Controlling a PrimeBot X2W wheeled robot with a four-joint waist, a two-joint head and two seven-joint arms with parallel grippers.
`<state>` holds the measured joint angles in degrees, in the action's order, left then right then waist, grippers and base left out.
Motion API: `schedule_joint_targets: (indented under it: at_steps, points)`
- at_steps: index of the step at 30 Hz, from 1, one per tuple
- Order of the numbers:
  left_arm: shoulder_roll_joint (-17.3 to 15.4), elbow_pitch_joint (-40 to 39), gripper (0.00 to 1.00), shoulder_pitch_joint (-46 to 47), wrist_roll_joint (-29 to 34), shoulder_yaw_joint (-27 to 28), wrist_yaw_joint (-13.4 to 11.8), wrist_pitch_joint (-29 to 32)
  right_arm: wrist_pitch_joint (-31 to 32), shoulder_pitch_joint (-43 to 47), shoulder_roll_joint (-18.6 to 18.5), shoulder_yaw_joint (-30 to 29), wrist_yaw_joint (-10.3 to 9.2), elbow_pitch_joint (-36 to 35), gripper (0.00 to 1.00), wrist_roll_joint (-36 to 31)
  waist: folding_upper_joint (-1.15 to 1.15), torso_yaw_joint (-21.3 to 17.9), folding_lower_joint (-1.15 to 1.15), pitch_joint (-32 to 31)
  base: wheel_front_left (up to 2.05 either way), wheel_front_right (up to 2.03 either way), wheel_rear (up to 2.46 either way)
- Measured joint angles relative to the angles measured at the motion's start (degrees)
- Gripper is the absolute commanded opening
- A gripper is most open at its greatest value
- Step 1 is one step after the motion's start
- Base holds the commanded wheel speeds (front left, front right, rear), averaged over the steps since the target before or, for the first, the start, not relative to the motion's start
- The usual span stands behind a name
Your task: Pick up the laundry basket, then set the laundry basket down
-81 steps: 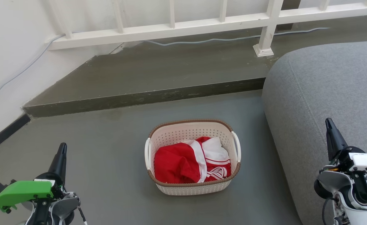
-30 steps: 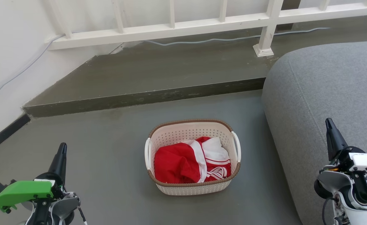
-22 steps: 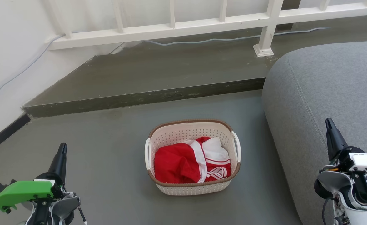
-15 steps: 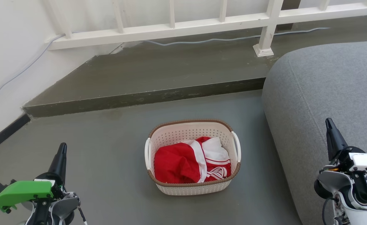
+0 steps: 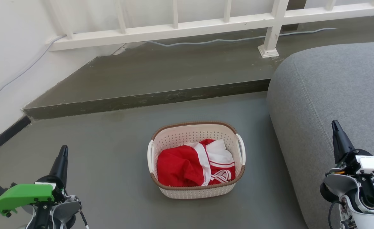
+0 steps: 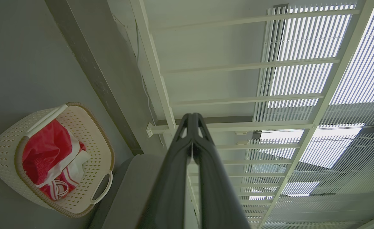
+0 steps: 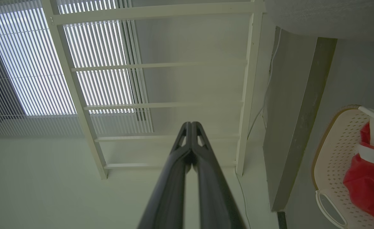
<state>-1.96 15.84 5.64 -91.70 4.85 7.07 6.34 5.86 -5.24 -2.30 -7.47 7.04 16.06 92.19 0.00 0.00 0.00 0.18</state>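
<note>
The laundry basket [image 5: 193, 133] is a cream perforated tub with a brown rim and white side handles. It stands on the grey floor in the middle of the head view, holding red and white clothing [image 5: 193, 165]. My left gripper [image 5: 64, 150] hangs shut at the lower left, well away from the basket. At the lower right my right gripper [image 5: 334, 124] is shut too, in front of the sofa. The left wrist view has the basket [image 6: 91, 140] at its left and that gripper [image 6: 192, 117] with tips together. In the right wrist view the basket [image 7: 333, 159] sits at the right edge, beside the shut gripper [image 7: 190, 124].
A grey sofa [image 5: 333, 89] fills the right side, close to the basket. Behind the basket a raised concrete step [image 5: 148, 98] runs across, with a white railing [image 5: 180, 28] and a grey cable [image 5: 212, 40] beyond. A white wall [image 5: 8, 57] stands at the left.
</note>
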Motion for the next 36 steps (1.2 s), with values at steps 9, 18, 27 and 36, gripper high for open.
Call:
schedule_joint_targets:
  at_steps: [9,18,27,36]
  points:
    - [0.0,0.0,0.0,0.0,0.0,0.0,0.0,0.0,0.0,0.0,0.0,0.0,0.0,0.0,0.0,0.0,0.0,0.0,0.0,0.0,0.0,0.0,0.0]
    - [0.6,1.7,1.0,-0.2,0.0,-0.1,0.0,0.0,0.0,0.7,0.6,0.1,-0.05,1.5,1.0,0.0,0.0,0.0,0.0,0.0,0.0,0.0,0.0]
    - [1.4,3.2,1.0,-1.4,0.0,-1.0,0.0,-0.6,-0.3,3.1,1.7,0.5,-0.07,2.7,1.0,0.0,0.0,0.0,0.0,0.1,0.0,0.0,0.0]
    - [1.4,2.0,1.0,-1.4,0.1,-1.8,0.0,-2.2,-1.1,3.1,1.7,1.5,-0.07,1.0,1.0,-0.3,0.0,0.0,0.0,0.1,0.0,0.0,0.0]
